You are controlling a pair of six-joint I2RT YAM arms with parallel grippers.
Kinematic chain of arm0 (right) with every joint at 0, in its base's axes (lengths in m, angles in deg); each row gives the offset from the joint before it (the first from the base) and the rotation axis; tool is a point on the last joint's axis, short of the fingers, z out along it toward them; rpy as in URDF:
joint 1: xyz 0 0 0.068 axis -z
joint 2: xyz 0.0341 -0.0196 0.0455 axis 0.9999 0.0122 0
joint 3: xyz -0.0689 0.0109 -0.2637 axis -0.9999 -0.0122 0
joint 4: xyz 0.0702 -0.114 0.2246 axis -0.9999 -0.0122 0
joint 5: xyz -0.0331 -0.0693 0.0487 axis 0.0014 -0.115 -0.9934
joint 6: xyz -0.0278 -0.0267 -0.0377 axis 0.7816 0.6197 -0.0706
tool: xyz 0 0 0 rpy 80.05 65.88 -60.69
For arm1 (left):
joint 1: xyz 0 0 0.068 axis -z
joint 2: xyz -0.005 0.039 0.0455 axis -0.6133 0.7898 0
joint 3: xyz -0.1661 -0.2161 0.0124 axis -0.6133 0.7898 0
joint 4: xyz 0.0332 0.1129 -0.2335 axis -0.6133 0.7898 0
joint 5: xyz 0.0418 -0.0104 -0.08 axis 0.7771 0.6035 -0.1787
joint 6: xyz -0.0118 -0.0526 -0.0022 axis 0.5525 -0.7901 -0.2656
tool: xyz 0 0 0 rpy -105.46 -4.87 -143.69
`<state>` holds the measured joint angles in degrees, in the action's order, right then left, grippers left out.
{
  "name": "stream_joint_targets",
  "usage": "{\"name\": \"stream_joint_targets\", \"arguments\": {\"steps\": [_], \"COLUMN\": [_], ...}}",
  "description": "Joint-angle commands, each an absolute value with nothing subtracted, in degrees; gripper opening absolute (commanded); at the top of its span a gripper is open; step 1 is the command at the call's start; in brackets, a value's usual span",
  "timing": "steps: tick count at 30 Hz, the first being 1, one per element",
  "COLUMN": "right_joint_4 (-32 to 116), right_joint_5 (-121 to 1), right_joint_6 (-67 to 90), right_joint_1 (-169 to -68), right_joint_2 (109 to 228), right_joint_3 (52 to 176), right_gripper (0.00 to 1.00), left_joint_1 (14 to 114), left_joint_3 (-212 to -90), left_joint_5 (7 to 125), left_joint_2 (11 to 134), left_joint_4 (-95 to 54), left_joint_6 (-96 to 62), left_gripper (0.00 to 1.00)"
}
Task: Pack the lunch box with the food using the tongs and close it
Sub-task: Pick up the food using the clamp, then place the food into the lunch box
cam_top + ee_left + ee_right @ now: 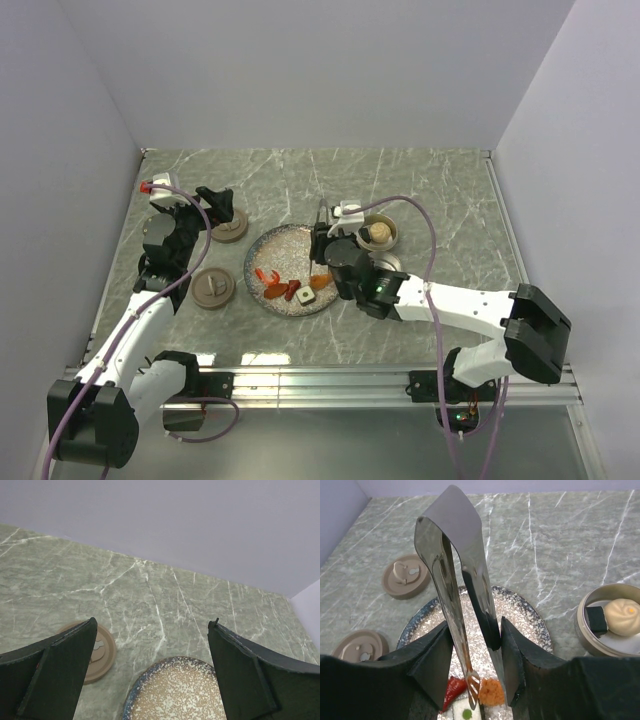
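The tongs are seen clamped in the right gripper, joined end raised and tips lowered over the speckled plate. A red piece, an orange piece and a white square are seen by the tips. A pale ball and a dark block are contained in a round tin at right. Two brown lids are laid at left.

The whole table is seen from high up at the near side, looking down toward the back wall, from far off. The left wrist view is set high behind the left gripper, between its fingers, and is faced across the table. The right wrist view is set close above the speckled plate, pointed down along the tongs. The plate and a brown lid are shared by all three views.
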<state>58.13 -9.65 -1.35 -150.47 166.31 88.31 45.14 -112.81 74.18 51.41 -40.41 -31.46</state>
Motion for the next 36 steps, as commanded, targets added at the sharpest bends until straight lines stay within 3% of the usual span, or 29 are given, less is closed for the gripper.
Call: {"name": "stream_joint_targets", "arguments": {"steps": [1,9,22,36], "right_joint_4": [59.78,61.01,65.32,60.41], "right_joint_5": [-9.30,-10.19,-9.21,-6.85], "right_joint_6": [-3.04,-0.33,10.32,11.64], "right_joint_1": [-149.86,-147.22,-144.41,-145.46], "right_joint_2": [167.79,168.06,163.84,149.95], "right_joint_3": [87.51,88.13,91.12,87.43], "right_gripper": [0.47,0.25,0.19,0.18], "left_joint_1": [45.04,45.04,45.04,45.04], "left_joint_3": [-112.59,-112.59,-112.50,-112.50], "left_joint_5": [73.29,73.46,73.81,73.63], "left_joint_2": [50.39,50.30,49.78,50.30], "left_joint_4": [-43.19,-43.11,-43.19,-43.37], "left_joint_6": [-31.83,-31.65,-31.74,-31.82], "left_gripper": [0.99,0.99,0.99,0.99]}}
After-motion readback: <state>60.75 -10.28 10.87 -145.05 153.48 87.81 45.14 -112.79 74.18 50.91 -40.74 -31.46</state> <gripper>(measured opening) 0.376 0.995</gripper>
